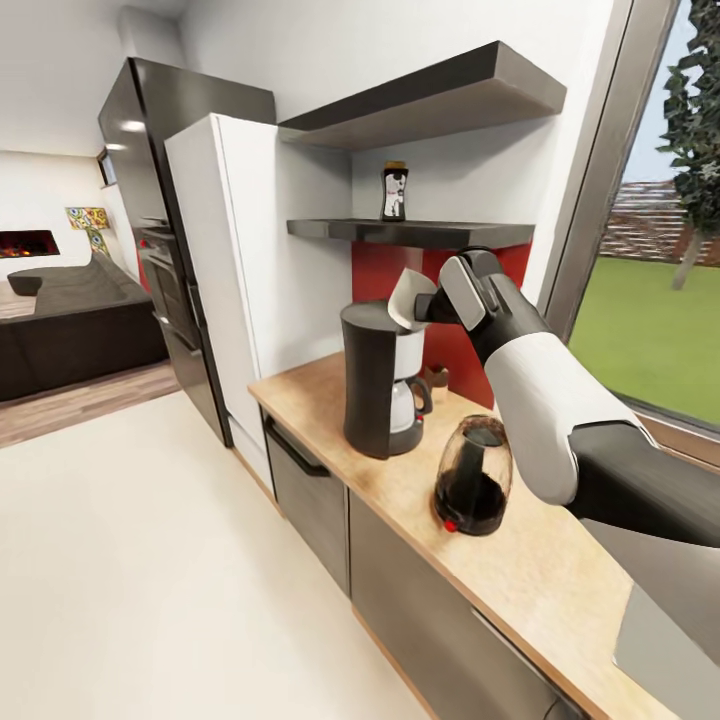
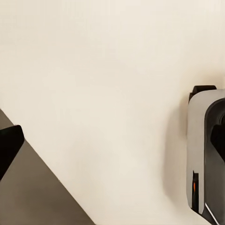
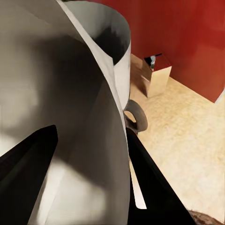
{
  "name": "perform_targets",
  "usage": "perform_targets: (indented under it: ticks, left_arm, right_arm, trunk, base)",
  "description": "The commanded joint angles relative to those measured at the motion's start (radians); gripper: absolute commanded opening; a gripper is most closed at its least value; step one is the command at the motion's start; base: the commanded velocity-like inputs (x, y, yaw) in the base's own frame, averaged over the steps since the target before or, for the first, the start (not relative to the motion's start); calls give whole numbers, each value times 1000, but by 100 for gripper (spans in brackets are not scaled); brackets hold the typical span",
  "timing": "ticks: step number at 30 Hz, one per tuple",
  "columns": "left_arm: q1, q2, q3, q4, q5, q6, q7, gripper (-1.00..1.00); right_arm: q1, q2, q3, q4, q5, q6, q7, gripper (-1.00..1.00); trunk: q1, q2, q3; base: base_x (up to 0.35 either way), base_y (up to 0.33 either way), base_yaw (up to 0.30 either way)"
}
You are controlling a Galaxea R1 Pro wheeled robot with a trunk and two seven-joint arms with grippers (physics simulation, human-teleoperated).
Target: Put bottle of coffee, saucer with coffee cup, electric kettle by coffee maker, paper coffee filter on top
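- The right claw [image 1: 418, 303] is raised above the coffee maker [image 1: 383, 385] and pinches the paper coffee filter [image 1: 410, 299], which hangs just over the appliance's slanted top.
- In the right wrist view, the two dark fingers [image 3: 28, 173] sit on either side of the white folded filter [image 3: 79, 117]; the carafe handle [image 3: 136, 117] shows past its edge.
- The coffee maker stands upright on the kitchen countertop [image 1: 540, 580], a light wood-grain surface over grey cabinet fronts [image 1: 310, 500], close to the red back wall [image 1: 455, 350].
- The electric kettle [image 1: 472, 476] stands on the same surface, just beside the coffee maker on the side nearer the camera, and apart from it.
- The bottle of coffee [image 1: 394, 192] stands upright on the kitchen shelf [image 1: 420, 233], the lower of two dark wall boards, above and behind the coffee maker.
- A small metallic box [image 3: 157, 75] rests on the surface against the red wall, behind the coffee maker.
- The left wrist view looks onto the pale floor [image 2: 93, 93] and part of the robot's own grey body [image 2: 206, 150]; a dark fingertip [image 2: 9, 145] shows at each side edge of the frame, so the left claw is spread.
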Motion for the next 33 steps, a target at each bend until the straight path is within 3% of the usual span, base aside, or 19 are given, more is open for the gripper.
perform_targets:
  ticks: [1,9,15,26,33]
  left_arm:
    - [0,-1,8,-2,-11,-1,1,100]
    - [0,1,8,-2,-10,-2,0,100]
    - [0,-3,8,-2,-10,-2,0,100]
    - [0,-5,8,-2,-11,-2,1,100]
    - [0,-5,8,-2,-11,-2,0,100]
  right_arm:
    - [-1,0,1,-1,-10,2,-9,-100]
    - [-1,-28,2,2,-13,2,-9,-100]
    - [0,-30,3,3,-15,2,-9,-100]
    - [0,-28,3,5,-15,0,-8,-100]
    - [-1,-30,3,3,-15,0,-8,-100]
  trunk:
    - [1,-2,-2]
    - [1,-2,-2]
    - [1,-2,-2]
    - [1,-2,-2]
    - [1,-2,-2]
  base:
    - [110,0,0]
    - [38,0,0]
    - [139,56,-26]
    - [35,10,-194]
    - [229,49,-61]
